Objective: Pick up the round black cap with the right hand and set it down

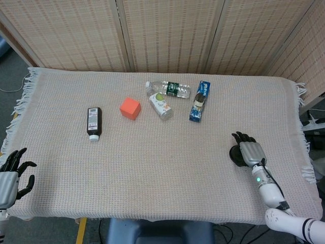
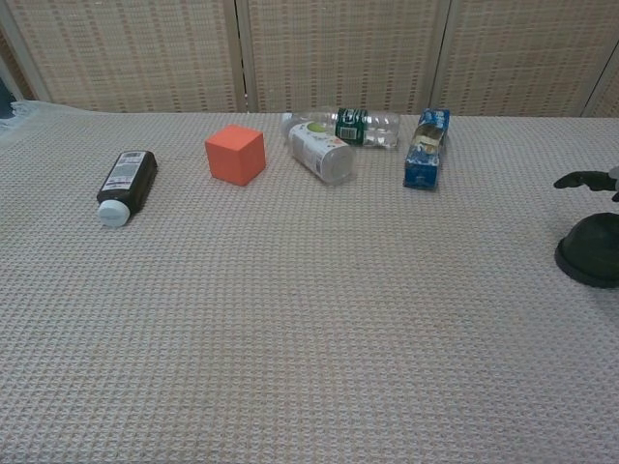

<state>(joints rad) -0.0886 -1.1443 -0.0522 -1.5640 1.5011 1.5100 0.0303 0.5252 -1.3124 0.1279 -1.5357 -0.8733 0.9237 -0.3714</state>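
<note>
My right hand (image 1: 251,152) is hovering just above the black cap (image 2: 590,251), fingers (image 2: 580,180) spread wide, holding nothing. Cap is sitting on the cloth (image 1: 152,168) at near right. My left hand (image 1: 11,175) is idling w/ fingers apart at near-left edge.

The wide middle and near part of the bench (image 1: 152,168) lie bare, from the left edge across to the right. Obstacles sit in a loose row toward the far edge: a dark bottle (image 1: 94,122) lying left of centre, an orange cube (image 1: 130,108), two bottles (image 1: 165,96) touching each other, and a blue box (image 1: 199,101) just beside them. Near the right edge the black cap (image 2: 590,251) sits on the cloth under the right hand (image 1: 250,152). A folding screen (image 1: 167,33) closes off the far edge.
</note>
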